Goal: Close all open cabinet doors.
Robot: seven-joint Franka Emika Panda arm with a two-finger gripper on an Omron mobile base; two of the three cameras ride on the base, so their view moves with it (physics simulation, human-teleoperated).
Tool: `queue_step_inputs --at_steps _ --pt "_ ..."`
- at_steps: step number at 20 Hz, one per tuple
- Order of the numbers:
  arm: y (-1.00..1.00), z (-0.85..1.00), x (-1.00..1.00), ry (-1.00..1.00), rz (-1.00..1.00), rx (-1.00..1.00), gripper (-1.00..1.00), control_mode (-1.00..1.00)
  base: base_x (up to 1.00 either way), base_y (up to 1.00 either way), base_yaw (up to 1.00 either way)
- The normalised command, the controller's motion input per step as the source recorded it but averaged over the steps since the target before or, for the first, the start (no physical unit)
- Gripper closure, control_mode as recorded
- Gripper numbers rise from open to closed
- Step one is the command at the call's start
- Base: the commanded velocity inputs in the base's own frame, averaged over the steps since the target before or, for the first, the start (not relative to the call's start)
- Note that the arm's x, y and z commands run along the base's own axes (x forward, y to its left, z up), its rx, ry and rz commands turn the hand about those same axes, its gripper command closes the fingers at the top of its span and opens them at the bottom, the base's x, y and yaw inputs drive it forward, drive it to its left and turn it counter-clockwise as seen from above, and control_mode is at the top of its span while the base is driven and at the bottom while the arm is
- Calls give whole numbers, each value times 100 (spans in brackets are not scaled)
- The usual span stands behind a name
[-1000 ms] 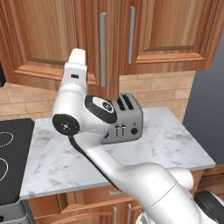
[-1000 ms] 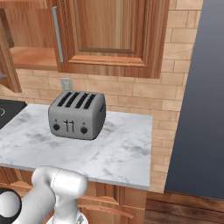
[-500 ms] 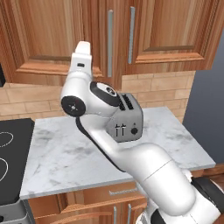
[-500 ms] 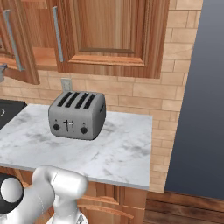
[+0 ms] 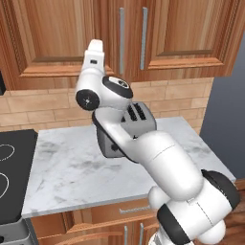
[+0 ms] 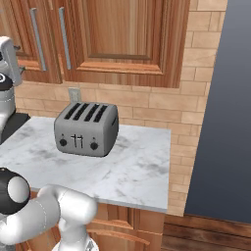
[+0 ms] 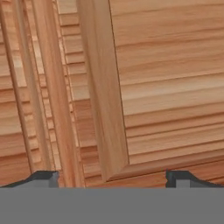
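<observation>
Pincer [image 7: 112, 177] spread wide, holding nothing, close against left door [image 5: 52, 38]. Both doors flush. Toaster [image 6: 87, 129] on counter [image 6: 137, 171].

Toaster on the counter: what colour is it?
Grey, with black slots and knobs: the toaster shows best in the right base view.

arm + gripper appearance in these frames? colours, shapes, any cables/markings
The arm is glossy white, built of rounded, bulbous link shells. Its joints are dark grey to black: round end caps with a small centre dot, and dark bands between links. The gripper has two small dark, blocky finger tips, standing wide apart in the hand view. No loose cables or printed markings are visible.
</observation>
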Motion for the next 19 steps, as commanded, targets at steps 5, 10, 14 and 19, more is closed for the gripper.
queue_step_inputs --at_steps 5,10,14,19 --pt "-16 -16 75 0 0 0 -100 -100 0 0 0" --pt "-13 -16 74 0 0 0 -100 -100 0 0 0" --pt "-7 -15 63 0 0 0 -100 -100 0 0 0" --pt "-2 -15 35 3 0 0 -100 -100 0 0 0"
